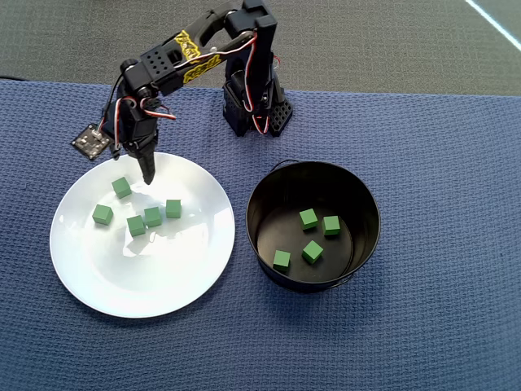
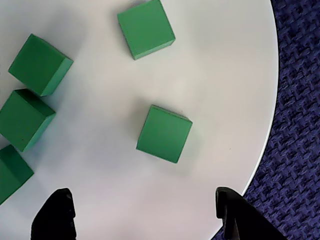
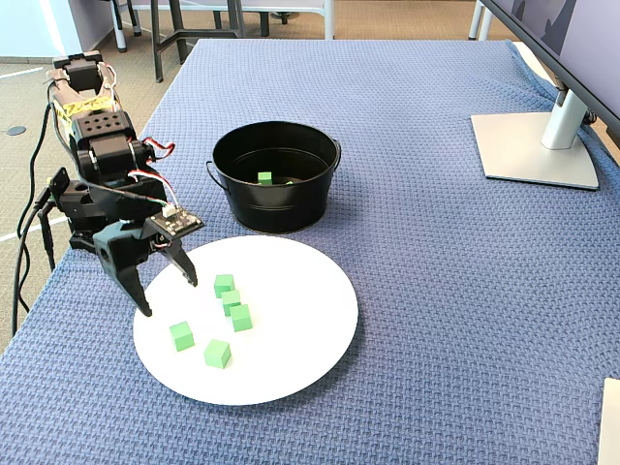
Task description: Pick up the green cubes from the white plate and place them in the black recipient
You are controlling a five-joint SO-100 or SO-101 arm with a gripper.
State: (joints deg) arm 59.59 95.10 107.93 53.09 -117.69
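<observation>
a blue woven cloth [image 3: 436, 291] covers the counter from edge to edge, its knit texture plain in every view. in the fixed view a monitor stand [image 3: 538, 145] with a flat grey foot sits at the far right, chair or table legs stand on a pale floor beyond the far edge, and black cables hang down the left side. in the overhead view a grey carpet strip lies past the cloth's far edge.

the white plate [image 1: 163, 285] rests on the cloth at the left, with the black recipient [image 1: 262, 236] just beside it on the right, apart from it. five green cubes [image 1: 152, 216] lie on the plate's far half; four more lie inside the recipient. the gripper [image 3: 170, 295] hangs over the plate's far rim, jaws spread wide and empty, one cube between them in the wrist view.
</observation>
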